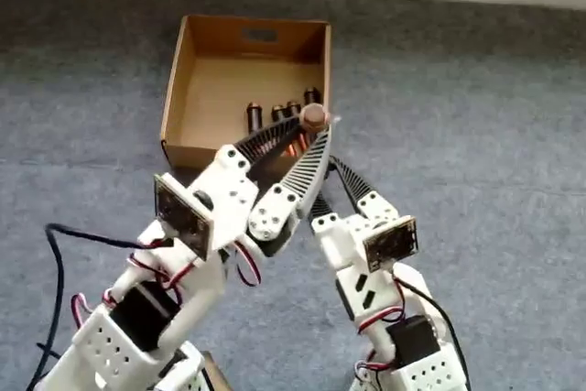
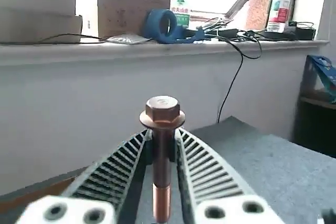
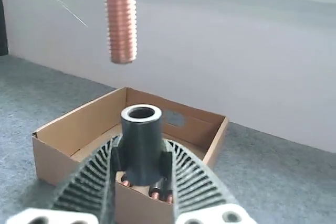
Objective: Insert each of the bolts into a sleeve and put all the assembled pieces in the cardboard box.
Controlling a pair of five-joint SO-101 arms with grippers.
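Observation:
A copper bolt stands upright, head up, between the ribbed fingers of my left gripper, which is shut on its shaft. In the high view that bolt's head sits over the near right corner of the cardboard box. My right gripper is shut on a dark sleeve with its bore facing up. The bolt's threaded end hangs a little above the sleeve and off to one side, apart from it. Several assembled pieces lie inside the box.
Grey carpet surrounds the box on all sides. Both arms crowd together just in front of the box's near wall. A black cable trails at the left of the left arm.

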